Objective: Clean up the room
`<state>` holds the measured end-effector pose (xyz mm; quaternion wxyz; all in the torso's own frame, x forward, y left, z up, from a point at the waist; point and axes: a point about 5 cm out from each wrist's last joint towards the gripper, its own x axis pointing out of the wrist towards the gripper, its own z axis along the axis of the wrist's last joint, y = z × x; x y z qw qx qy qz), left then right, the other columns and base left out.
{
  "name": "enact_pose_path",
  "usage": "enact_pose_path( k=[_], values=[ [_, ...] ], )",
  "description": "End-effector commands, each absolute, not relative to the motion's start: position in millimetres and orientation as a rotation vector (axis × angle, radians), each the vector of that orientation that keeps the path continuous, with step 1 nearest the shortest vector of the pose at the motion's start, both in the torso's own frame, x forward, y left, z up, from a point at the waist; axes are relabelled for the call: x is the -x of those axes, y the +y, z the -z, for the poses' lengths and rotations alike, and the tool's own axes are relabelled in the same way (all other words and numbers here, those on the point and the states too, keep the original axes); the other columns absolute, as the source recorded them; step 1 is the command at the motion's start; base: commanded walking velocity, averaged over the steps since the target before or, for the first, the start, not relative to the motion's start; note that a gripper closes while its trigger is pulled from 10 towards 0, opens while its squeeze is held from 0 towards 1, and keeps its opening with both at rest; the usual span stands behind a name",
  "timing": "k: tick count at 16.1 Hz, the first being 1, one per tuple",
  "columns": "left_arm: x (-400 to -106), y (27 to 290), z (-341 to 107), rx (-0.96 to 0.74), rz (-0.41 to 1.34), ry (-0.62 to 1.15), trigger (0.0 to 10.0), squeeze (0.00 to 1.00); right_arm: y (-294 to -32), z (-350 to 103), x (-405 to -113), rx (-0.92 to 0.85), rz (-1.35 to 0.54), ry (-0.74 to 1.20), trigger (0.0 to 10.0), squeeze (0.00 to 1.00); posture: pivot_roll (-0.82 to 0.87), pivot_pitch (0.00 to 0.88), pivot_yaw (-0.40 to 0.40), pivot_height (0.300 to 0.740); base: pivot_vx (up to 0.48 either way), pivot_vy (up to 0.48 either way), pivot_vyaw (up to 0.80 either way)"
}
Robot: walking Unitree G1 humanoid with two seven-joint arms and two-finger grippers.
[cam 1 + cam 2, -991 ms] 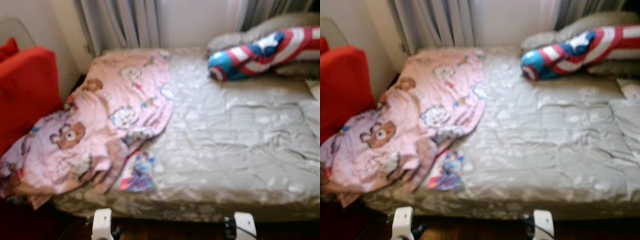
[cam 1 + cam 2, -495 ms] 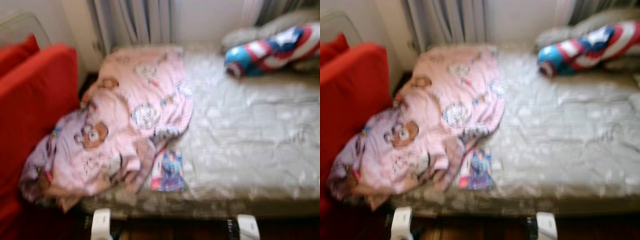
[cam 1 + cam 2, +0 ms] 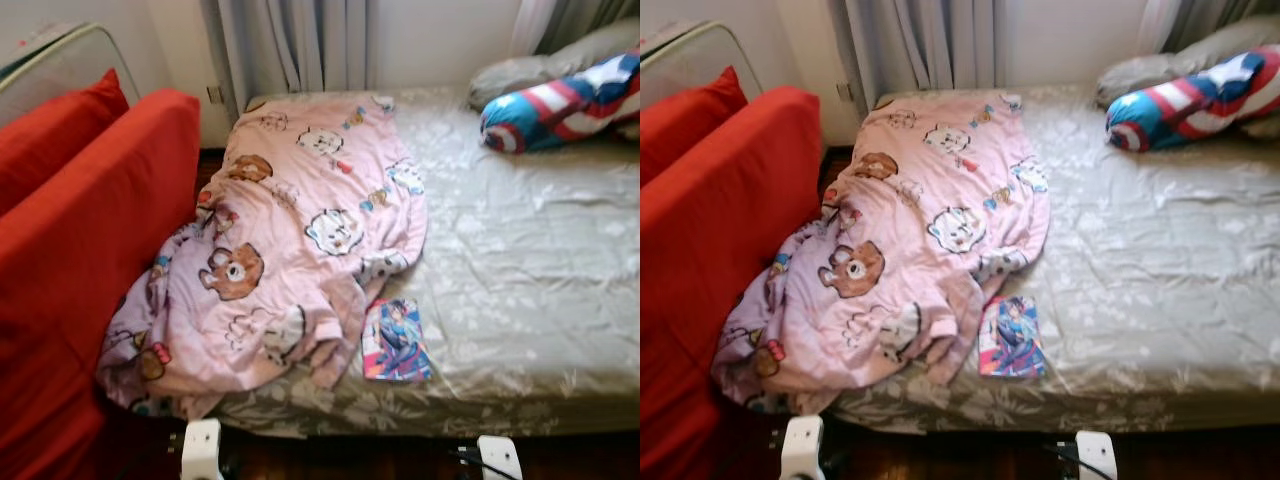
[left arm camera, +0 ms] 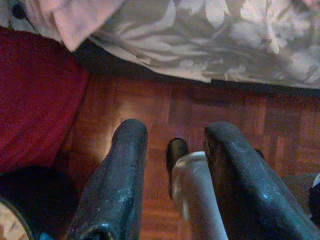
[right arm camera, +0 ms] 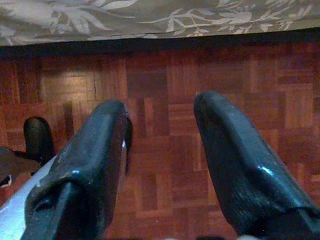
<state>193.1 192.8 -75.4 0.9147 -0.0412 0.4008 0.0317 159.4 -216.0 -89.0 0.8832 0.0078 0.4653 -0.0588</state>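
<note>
A crumpled pink cartoon-print blanket [image 3: 290, 250] lies over the left half of the bed and spills off its near left corner. Beside it, near the bed's front edge, lies a colourful illustrated book [image 3: 395, 340]. A red, white and blue shield-pattern bolster [image 3: 560, 100] rests at the far right by a grey pillow [image 3: 520, 72]. Both arms hang low in front of the bed. My left gripper [image 4: 175, 132] is open over the parquet floor with nothing in it. My right gripper [image 5: 161, 102] is also open and holds nothing.
A red sofa [image 3: 80, 260] with a red cushion [image 3: 55, 140] stands close against the bed's left side. The grey floral bedspread [image 3: 520, 260] covers the bed. Curtains [image 3: 290, 45] hang behind it. Dark parquet floor [image 5: 165, 65] runs along the bed's front edge.
The camera has turned left, so the bed sits further right in the picture and more of the red sofa shows. The picture is sharper. Nothing on the bed has moved.
</note>
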Motion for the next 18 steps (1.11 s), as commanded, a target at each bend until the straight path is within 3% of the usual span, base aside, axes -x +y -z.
enact_pose_path(
  k=[1,12,13,18],
  values=[
    [-186,195,79,0.069,-0.066,0.848,10.0,0.00,-216,91,-156,-0.022,0.123,0.982,10.0,0.00,0.02,0.070,0.007,0.740,0.000,0.000,0.00],
    [-188,193,78,0.090,-0.068,0.842,10.0,0.00,-217,90,-157,-0.028,0.115,0.972,10.0,0.00,0.02,0.084,0.006,0.740,0.000,0.000,0.00],
    [-188,193,78,0.087,-0.068,0.844,10.0,0.00,-205,90,-161,-0.026,0.087,0.959,10.0,0.00,0.02,0.084,0.006,0.740,0.000,0.000,0.00],
    [-187,193,79,0.091,-0.065,0.846,10.0,0.00,-194,91,-163,-0.062,0.087,0.957,10.0,0.00,0.02,0.085,0.006,0.740,0.151,0.000,0.56]
  ],
)
